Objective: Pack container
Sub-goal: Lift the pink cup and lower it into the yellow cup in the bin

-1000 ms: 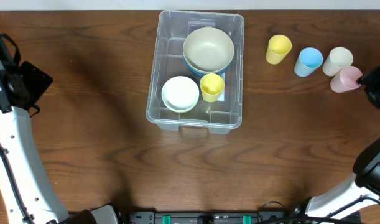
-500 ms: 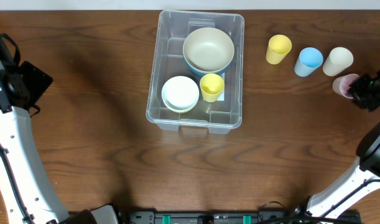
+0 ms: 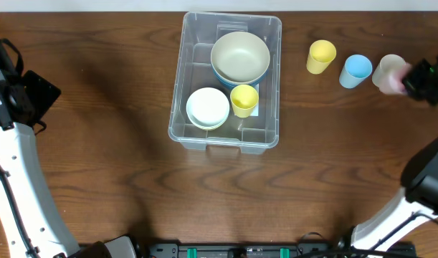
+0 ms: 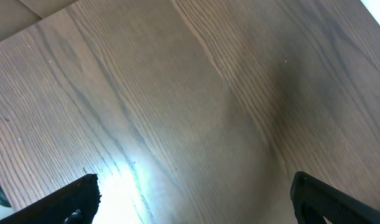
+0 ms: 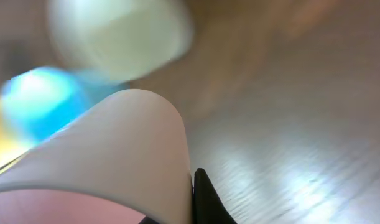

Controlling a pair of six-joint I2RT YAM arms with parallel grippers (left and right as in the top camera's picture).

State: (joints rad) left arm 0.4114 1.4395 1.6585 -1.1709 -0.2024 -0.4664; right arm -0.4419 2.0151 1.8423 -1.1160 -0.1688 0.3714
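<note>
Right end effector [image 3: 408,81] grasps the light pink cup [image 5: 115,155]; the stiff, slick container [image 3: 233,15] is likely best gripped at its rim.

Overhead cam: high above table [image 3: 111,165], looks straight down, whole container [image 3: 224,145] top centre. Left wrist cam: far left of container, close to the wood, angled down, own fingertips [image 4: 78,198] in bottom corners. Right wrist cam: far right of container, v. close, blurred; pink cup [image 5: 102,162] fills lower left of frame, blue cup [image 5: 34,102] & cream cup [image 5: 121,37] behind. Overhead shares those cups w/ right wrist, only tabletop w/ left.
</note>
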